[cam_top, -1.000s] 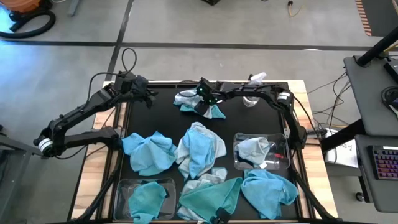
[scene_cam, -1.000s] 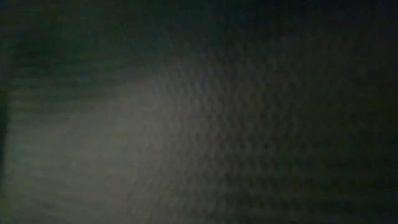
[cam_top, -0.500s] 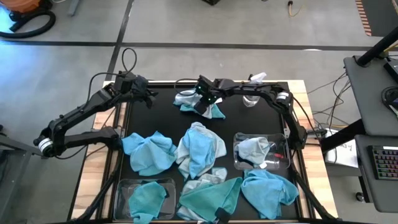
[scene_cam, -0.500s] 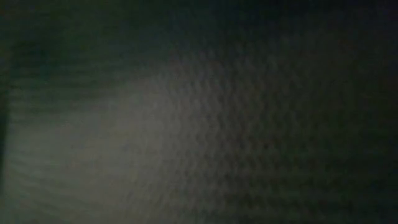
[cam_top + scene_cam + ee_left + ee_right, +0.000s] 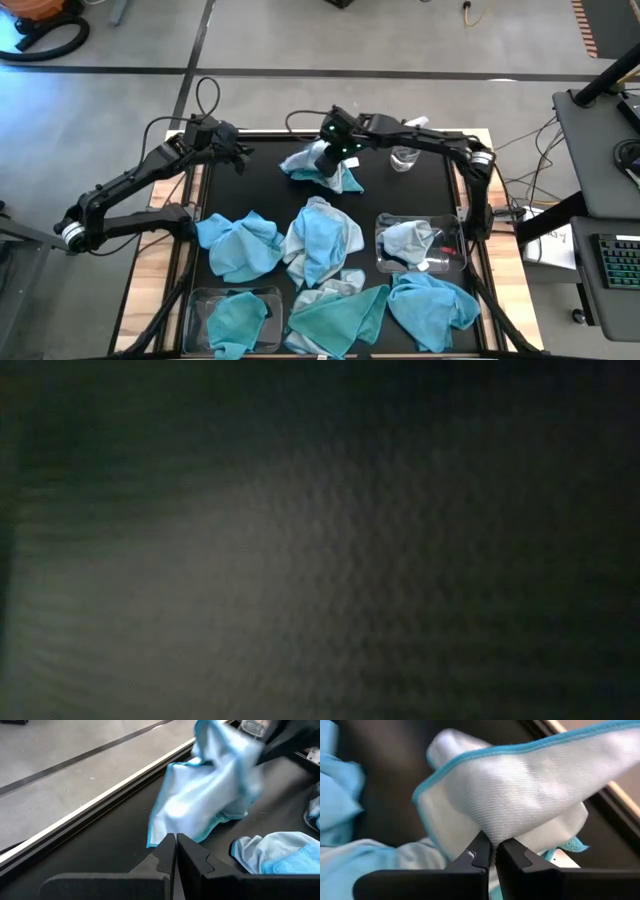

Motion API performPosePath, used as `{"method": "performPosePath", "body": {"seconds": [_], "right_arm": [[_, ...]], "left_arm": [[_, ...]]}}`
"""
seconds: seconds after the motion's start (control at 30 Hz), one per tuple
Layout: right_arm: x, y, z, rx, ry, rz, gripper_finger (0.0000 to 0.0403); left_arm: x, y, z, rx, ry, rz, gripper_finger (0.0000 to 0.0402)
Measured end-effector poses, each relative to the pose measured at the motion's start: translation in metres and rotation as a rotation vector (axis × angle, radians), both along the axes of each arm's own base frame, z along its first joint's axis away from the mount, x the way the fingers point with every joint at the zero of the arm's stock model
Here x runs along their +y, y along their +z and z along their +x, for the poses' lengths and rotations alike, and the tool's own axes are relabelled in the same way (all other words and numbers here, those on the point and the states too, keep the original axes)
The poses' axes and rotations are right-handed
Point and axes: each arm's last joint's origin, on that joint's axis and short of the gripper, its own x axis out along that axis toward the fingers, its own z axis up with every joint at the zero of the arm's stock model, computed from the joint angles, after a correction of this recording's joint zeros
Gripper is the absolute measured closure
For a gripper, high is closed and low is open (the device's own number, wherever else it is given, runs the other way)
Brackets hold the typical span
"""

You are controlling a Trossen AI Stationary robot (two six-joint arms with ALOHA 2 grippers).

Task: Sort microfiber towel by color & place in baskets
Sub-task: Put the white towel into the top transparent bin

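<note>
Your pale towel (image 5: 312, 163) sits at the far middle of the black table (image 5: 260, 185), bunched, whitish with a blue hem. The right gripper (image 5: 330, 155) is on top of it, fingers pressed together with a fold of that cloth pinched between them; the right wrist view shows the white weave (image 5: 530, 780) bulging out just above the closed fingertips. From the left wrist view the same towel (image 5: 210, 790) looks lifted in a loose drape above the black surface.

The left gripper (image 5: 238, 152) waits at the far left edge of the table, fingers pressed together on nothing; you can see them meet in its own wrist view (image 5: 175, 845). It is well apart from the pinched towel.

Nearer to you, more cloths lie loose: a sky-blue towel (image 5: 240, 243) at left, a pale-and-blue heap (image 5: 322, 238) in the middle, a teal towel (image 5: 340, 315) at the near edge, and a blue towel (image 5: 432, 305) at near right.

The two baskets are both on the near half. The right basket (image 5: 455, 262) holds a pale cloth (image 5: 408, 238). The left basket (image 5: 205, 300) at the near left corner holds a teal cloth (image 5: 238, 320).

A clear spray bottle (image 5: 404, 156) stands at the far right, just beside the right arm.

The low view is dark and shows nothing you can use.
</note>
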Motion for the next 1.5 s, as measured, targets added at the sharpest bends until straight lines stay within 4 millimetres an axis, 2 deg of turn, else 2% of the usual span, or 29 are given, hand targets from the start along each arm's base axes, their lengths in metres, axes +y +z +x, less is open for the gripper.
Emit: {"method": "performPosePath", "body": {"seconds": [0.23,0.43,0.73,0.97,1.27,1.5], "right_arm": [[0.035,0.059,-0.023,-0.137,0.029,-0.027,0.0392],[0.062,0.09,-0.044,-0.188,0.037,-0.003,0.0392],[0.099,0.102,-0.072,-0.067,-0.015,0.013,0.0392],[0.139,0.114,-0.092,-0.036,-0.017,0.039,0.0392],[0.189,0.129,-0.137,0.008,-0.13,-0.029,0.0392],[0.219,0.133,-0.171,0.022,-0.256,-0.054,0.0392]], "left_arm": [[0.0,0.0,0.0,-0.001,0.0,0.0,0.0402],[0.0,0.0,0.0,0.001,0.0,-0.001,0.0402],[0.0,0.0,0.0,0.001,0.0,-0.002,0.0402],[0.0,0.0,0.0,0.0,0.0,-0.001,0.0402],[0.0,0.0,0.0,-0.001,0.002,-0.003,0.0402],[0.0,0.0,0.0,-0.004,0.003,-0.002,0.0402]]}}
